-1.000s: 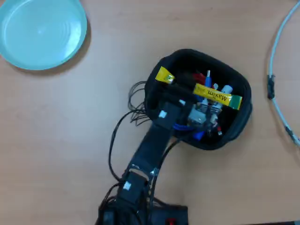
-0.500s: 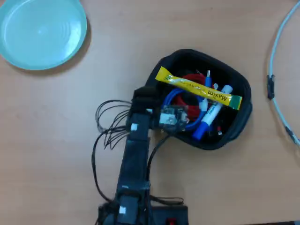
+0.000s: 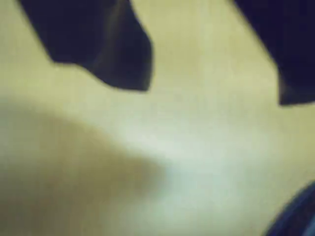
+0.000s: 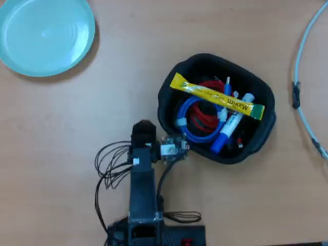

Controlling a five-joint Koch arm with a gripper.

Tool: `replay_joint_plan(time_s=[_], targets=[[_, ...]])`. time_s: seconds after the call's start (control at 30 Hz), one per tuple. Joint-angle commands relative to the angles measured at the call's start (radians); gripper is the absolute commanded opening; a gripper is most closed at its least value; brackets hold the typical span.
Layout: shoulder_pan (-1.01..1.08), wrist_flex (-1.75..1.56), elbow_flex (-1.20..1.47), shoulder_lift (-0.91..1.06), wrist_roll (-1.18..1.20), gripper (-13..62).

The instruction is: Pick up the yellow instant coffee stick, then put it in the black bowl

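The yellow instant coffee stick (image 4: 218, 97) lies slantwise inside the black bowl (image 4: 168, 91), on top of red and blue cables and a white-and-blue marker (image 4: 230, 125). Its green end points to the right in the overhead view. My gripper (image 4: 144, 128) hangs over the bare table just left of the bowl. In the blurred wrist view the gripper (image 3: 214, 93) shows two dark fingers (image 3: 113, 54) set apart, with only wooden tabletop between them. It is open and empty.
A round light-teal plate (image 4: 45, 36) lies at the top left of the overhead view. A pale cable (image 4: 302, 77) runs along the right edge. The arm's base and wires (image 4: 141, 225) are at the bottom. A dark blurred edge (image 3: 300, 216) shows at the wrist view's bottom right.
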Motion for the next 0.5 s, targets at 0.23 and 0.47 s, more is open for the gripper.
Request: replay_joint_plan(time_s=[0.23, 0.47], targets=[[-0.005, -0.261, 0.324, 0.244, 0.049, 26.9], [-0.002, -0.357, 0.502, 0.311, 0.041, 26.7]])
